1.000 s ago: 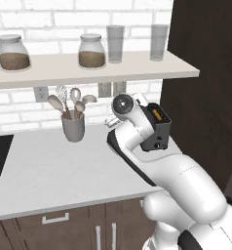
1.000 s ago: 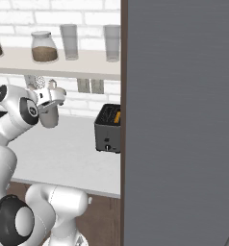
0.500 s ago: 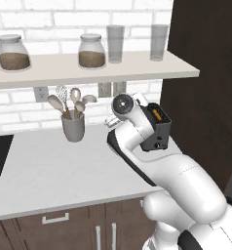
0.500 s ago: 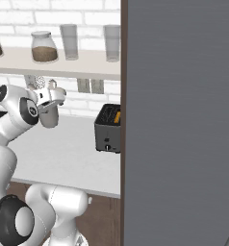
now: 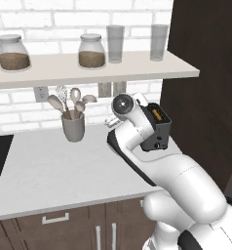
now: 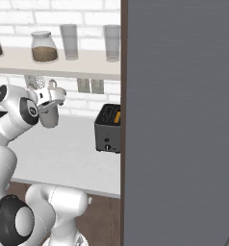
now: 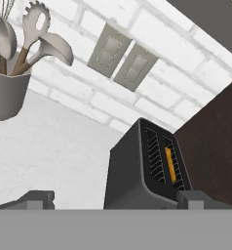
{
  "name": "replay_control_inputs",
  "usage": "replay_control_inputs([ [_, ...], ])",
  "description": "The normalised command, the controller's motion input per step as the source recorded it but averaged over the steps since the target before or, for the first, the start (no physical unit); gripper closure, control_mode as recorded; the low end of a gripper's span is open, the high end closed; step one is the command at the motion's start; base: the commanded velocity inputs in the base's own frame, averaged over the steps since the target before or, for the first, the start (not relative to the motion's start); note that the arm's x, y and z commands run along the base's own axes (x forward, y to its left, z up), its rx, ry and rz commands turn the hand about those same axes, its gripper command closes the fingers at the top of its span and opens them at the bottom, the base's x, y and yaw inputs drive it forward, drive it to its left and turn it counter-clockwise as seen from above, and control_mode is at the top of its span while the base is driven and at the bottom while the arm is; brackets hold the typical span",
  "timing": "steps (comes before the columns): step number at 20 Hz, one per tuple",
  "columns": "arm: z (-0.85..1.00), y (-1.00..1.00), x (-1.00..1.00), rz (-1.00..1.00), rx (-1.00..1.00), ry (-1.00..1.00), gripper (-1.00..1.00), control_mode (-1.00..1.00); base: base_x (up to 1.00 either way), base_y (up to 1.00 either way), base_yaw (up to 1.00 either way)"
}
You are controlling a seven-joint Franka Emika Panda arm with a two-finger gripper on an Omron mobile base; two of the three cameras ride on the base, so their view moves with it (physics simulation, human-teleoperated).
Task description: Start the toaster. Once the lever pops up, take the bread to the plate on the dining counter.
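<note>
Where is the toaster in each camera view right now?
Left base view: toaster right of centre, partly behind the arm.
Right base view: centre, against the dark panel's edge.
Hand view: lower centre, bread in one slot.
Shared landmark: the utensil holder, on the toaster's left in every view.

Bread (image 7: 170, 165) in toaster (image 7: 137, 171) — utensil cup (image 7: 8, 95) left.

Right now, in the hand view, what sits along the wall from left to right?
Utensil holder → pair of wall switch plates → toaster, with the bread in its right-hand slot.
</note>
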Motion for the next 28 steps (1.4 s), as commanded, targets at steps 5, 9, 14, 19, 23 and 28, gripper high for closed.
replay_control_inputs([
  [5,0.0,0.0,0.0,0.0,0.0,0.0,-1.0,-1.0,0.0,0.0,0.0],
  [9,0.0,0.0,0.0,0.0,0.0,0.0,-1.0,-1.0,0.0,0.0,0.0],
  [14,0.0,0.0,0.0,0.0,0.0,0.0,-1.0,-1.0,0.0,0.0,0.0],
  [19,0.0,0.0,0.0,0.0,0.0,0.0,-1.0,-1.0,0.0,0.0,0.0],
  [23,0.0,0.0,0.0,0.0,0.0,0.0,-1.0,-1.0,0.0,0.0,0.0],
  [28,0.0,0.0,0.0,0.0,0.0,0.0,-1.0,-1.0,0.0,0.0,0.0],
])
